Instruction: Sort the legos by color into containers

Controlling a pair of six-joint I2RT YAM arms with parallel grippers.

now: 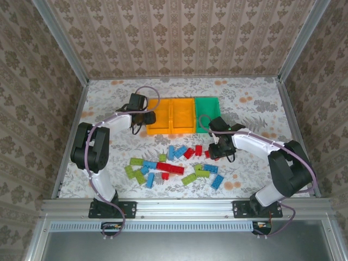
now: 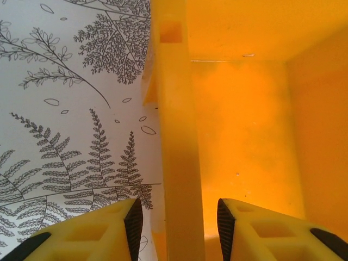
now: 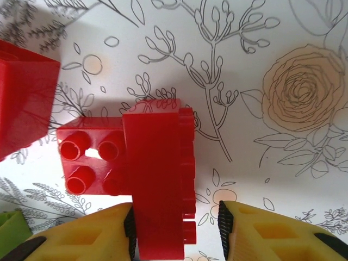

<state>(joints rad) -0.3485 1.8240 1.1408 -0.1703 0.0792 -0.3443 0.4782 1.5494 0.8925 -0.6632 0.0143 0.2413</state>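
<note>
Three joined containers stand at the back: two orange bins and a green bin. My left gripper is at the left orange bin's left wall. Its fingers straddle that wall, open, touching nothing. Red, blue and green legos lie scattered in front of the bins. My right gripper hovers over the red ones. In the right wrist view it stands open around a red brick lying on its side. The left pad is against the brick; a gap shows at the right pad.
A studs-up red brick lies against the side-lying one, another red brick sits to the left, and a green brick's corner shows at the lower left. A long red brick lies mid-pile. Metal frame rails border the table.
</note>
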